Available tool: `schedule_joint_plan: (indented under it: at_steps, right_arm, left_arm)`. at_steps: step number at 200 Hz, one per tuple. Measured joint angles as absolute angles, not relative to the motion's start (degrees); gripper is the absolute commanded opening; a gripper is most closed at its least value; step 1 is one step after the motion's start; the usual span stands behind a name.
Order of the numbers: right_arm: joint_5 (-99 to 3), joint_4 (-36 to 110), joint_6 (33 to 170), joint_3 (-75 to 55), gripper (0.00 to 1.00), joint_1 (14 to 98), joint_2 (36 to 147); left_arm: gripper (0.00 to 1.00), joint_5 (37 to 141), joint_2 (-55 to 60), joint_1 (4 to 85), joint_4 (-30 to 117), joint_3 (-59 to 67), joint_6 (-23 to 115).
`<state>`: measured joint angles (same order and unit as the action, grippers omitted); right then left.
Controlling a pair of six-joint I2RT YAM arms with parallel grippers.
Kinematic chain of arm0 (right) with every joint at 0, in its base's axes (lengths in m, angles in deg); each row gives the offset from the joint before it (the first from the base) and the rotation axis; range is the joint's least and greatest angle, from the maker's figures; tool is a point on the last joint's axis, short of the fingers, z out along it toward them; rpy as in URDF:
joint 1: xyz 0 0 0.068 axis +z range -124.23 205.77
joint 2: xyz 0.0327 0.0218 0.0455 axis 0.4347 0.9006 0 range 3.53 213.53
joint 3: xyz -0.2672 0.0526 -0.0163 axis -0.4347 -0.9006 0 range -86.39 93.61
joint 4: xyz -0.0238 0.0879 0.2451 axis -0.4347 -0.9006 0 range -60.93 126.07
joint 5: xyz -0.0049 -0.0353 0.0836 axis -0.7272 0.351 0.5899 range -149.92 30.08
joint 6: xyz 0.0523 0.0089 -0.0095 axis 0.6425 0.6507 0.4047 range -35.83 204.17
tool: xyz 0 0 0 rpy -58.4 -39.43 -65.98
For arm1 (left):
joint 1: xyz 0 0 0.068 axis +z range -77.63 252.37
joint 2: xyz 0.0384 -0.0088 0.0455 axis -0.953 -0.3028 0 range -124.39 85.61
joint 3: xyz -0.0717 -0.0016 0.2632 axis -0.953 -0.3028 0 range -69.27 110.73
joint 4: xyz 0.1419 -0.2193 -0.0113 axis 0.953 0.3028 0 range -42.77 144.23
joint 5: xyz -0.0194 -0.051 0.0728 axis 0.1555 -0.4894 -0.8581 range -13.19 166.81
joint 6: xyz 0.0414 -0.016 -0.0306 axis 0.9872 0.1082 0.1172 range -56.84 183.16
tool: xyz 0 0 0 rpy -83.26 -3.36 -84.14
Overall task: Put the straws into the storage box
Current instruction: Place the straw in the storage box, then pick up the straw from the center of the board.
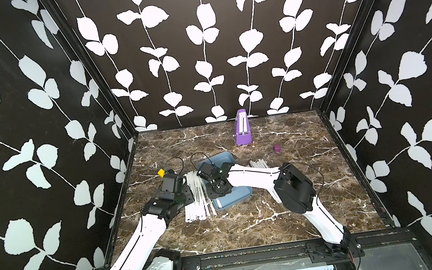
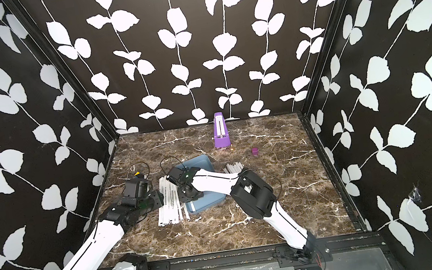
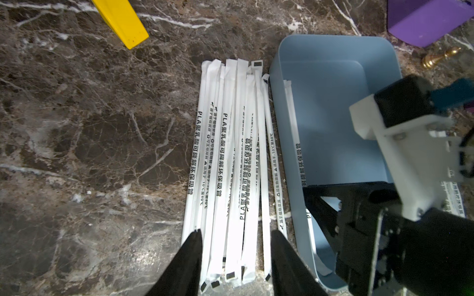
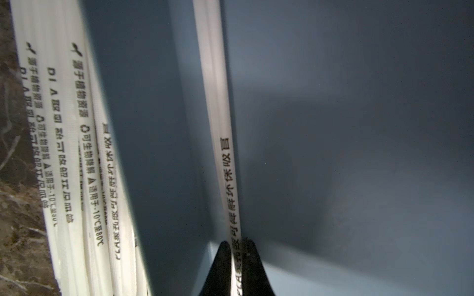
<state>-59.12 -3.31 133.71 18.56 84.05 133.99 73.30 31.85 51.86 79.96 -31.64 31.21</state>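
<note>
Marble tabletop (image 1: 250, 222): light-blue storage box (image 3: 333, 115) at centre, white wrapped straws (image 3: 230, 166) piled at its 9 o'clock. Left gripper (image 3: 236, 233) jaws apart, straddling that pile. Right gripper (image 4: 236, 243), inside the box, pinches one straw (image 4: 218, 102)

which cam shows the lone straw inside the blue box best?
Right wrist. The straw spans the frame along the storage box wall, print legible, its middle between the fingertips of the right tool. Left wrist shows it smaller, part behind the right arm. In both top views that arm hides nearly all of it.
</note>
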Motion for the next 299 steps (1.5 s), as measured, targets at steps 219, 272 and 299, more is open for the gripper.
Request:
schedule_joint_plan:
  at_steps: [219,272,299]
  right_arm:
    - [-64.21,3.95,131.26,-11.54,0.27,69.1,112.68]
    - [-65.55,5.42,137.84,-19.38,0.28,70.0,104.15]
    - [-65.26,5.74,139.72,-19.41,0.31,72.03,101.51]
  left_arm:
    - [0.41,74.0,25.23,43.9,77.32,-29.98,31.24]
    - [0.41,73.15,25.79,43.9,77.23,-29.98,31.21]
    - [0.35,72.89,25.18,43.84,76.99,-29.96,30.93]
